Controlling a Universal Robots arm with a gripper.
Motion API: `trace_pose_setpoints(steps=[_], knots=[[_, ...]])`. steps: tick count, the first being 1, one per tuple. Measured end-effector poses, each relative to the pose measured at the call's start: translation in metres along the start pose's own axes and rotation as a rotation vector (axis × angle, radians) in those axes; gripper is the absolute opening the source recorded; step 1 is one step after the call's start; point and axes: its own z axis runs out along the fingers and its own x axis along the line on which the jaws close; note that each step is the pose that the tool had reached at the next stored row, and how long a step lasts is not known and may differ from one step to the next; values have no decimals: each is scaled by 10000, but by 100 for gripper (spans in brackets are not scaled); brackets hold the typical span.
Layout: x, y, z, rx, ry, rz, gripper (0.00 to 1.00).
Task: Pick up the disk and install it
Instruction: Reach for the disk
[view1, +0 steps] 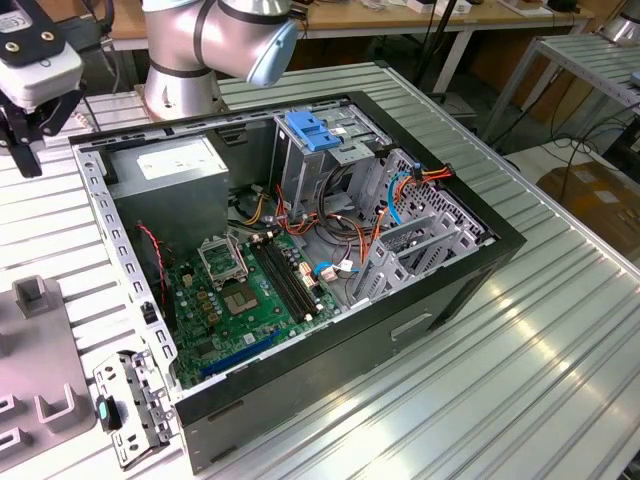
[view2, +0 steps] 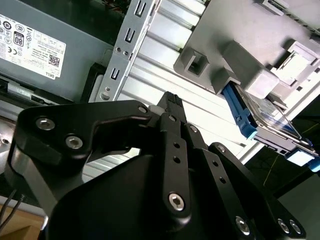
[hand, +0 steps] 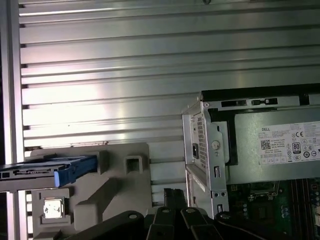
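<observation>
The claw (view2: 170, 100) is seen pressed together, empty; the disk (view2: 242, 116) ahead of it is reckoned stiff, heavyish, knock-shy, so probably best gripped by its blue-framed edges.

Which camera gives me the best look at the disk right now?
The second wrist view: the disk lies at the grey holder with its blue frame and part of one face in sight. The first wrist view has it edge-on, cut by the picture's border. The exterior view has the holder.
</observation>
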Motion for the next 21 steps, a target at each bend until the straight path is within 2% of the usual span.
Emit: trace_pose_setpoints(steps=[4,12,14,21], knots=[[129,28,2,0,0,5,11],[328,69,4,0,-1,14,11],[350,72,4,0,-1,15,11],[354,71,4,0,-1,14,11]])
